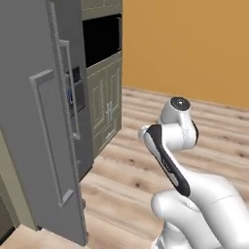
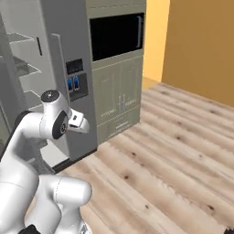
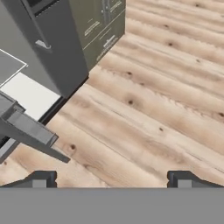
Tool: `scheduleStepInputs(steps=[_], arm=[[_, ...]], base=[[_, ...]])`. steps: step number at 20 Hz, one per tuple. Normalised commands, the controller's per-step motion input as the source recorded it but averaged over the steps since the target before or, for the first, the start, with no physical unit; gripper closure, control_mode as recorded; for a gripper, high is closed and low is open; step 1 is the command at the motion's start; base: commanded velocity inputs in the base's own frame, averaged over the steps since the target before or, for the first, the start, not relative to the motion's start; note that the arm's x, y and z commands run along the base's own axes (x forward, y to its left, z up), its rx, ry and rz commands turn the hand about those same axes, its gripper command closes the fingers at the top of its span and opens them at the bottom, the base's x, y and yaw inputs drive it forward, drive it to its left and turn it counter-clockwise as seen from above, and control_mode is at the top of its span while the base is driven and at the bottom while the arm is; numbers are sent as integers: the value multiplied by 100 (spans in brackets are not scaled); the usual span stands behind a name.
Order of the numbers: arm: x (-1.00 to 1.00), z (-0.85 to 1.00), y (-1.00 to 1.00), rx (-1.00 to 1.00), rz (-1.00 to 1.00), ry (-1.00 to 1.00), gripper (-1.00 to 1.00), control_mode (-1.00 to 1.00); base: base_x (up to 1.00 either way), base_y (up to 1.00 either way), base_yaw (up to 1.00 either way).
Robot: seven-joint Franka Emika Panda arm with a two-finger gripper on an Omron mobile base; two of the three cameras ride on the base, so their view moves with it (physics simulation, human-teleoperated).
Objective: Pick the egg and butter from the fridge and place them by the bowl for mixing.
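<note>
Hand (image 3: 111,179) spread wide, empty, over wood floor (image 3: 166,87); fridge (image 3: 48,57) at ten o'clock, its door seemingly ajar.

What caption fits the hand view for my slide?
Open gripper looks down on wood floor beside the fridge.

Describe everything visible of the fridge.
The fridge is tall, grey and looks like brushed metal. Its left door stands swung open toward the robot, carrying a long grey bar handle. The right door is shut, with its own bar handle and a dark dispenser panel showing two blue spots. Inside, pale grey shelves show in the right base view. It stands on the wood floor, against olive-green cabinets.
</note>
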Motion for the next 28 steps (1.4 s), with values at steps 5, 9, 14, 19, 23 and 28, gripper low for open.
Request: scheduleStepInputs(steps=[5, 9, 14, 19, 23, 28], arm=[[0, 0, 0, 0, 0, 0, -100, 100], [0, 0, 0, 0, 0, 0, -100, 100], [0, 0, 0, 0, 0, 0, -100, 100], [0, 0, 0, 0, 0, 0, -100, 100], [0, 0, 0, 0, 0, 0, -100, 100], [0, 0, 0, 0, 0, 0, -100, 100]], base=[[67, -39, 13], [67, -35, 17], [58, -23, 41], [54, -13, 55], [52, -12, 58], [53, -16, 52]])
